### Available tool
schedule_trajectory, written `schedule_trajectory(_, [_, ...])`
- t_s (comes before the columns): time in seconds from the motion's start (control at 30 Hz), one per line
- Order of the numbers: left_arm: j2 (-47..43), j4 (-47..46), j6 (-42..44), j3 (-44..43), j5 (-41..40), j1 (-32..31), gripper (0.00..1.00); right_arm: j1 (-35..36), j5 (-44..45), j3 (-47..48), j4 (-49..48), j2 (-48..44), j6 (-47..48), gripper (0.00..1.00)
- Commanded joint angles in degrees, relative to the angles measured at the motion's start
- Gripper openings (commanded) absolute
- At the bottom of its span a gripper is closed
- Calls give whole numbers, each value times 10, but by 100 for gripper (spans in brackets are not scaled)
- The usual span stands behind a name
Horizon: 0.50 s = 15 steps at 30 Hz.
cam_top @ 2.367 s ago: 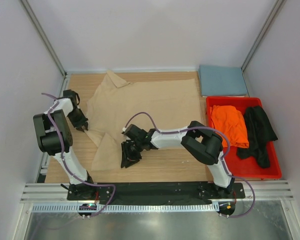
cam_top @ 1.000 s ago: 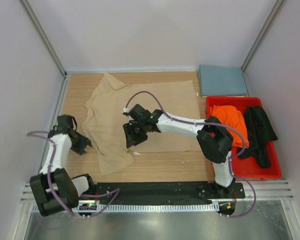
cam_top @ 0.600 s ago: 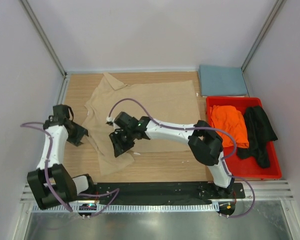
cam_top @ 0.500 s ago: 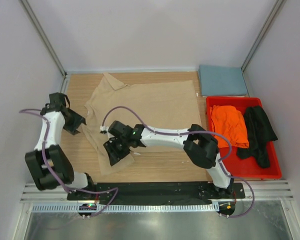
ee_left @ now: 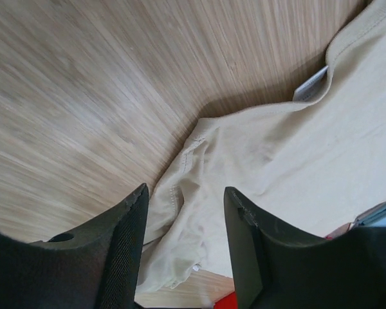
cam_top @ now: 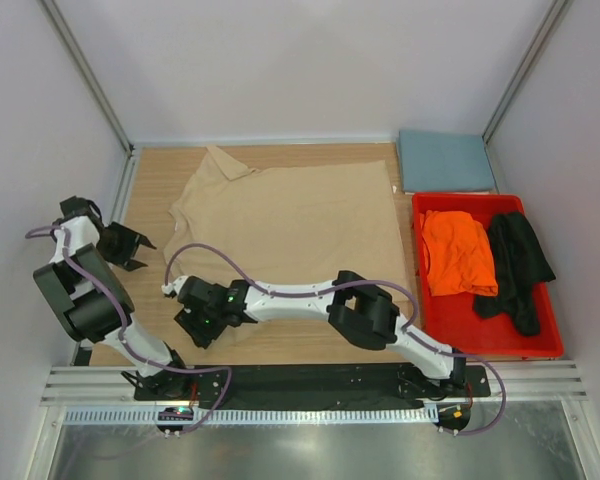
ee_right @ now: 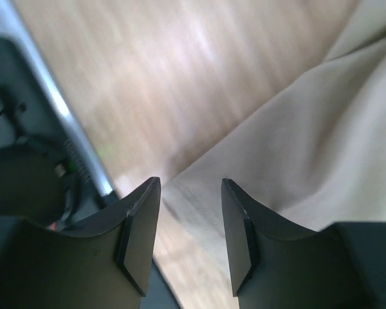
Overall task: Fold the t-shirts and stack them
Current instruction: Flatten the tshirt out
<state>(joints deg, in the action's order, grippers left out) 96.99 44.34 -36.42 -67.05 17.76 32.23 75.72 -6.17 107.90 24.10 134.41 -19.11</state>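
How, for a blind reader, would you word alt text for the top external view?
A tan shirt lies spread on a wooden table, the right pincer open at its near left corner, the left pincer open beside it. A red bin at right holds an orange shirt and a black shirt; a blue-grey shirt lies folded behind it.

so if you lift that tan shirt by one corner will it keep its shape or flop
Probably floppy: the tan t-shirt shows soft creases and a rumpled sleeve, so it would likely drape. Pushed, it would probably bunch rather than slide whole.
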Motion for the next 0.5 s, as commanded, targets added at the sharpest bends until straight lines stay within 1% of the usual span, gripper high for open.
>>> schedule_trajectory(0.0, [-23,-21,19,-5,61,3,52,7,85,44,39,24,19,48])
schedule_trajectory(0.13, [-18,-32,13,6,77,2,52,19,113,50,70,44,15,40])
schedule_trajectory(0.23, [-7,-42,11,12,98,3,53,28,113,-1,50,20,2,33])
schedule_trajectory(0.3, [-1,-45,14,13,100,2,54,31,107,-42,35,1,-8,16])
schedule_trajectory(0.37, [1,-50,18,20,105,1,54,31,105,-72,28,-15,-18,4])
schedule_trajectory(0.43, [8,-52,21,23,100,-1,54,29,108,-100,4,-50,-26,1])
schedule_trajectory(0.47, [10,-51,22,26,96,-1,54,25,91,-128,-7,-63,-33,1])
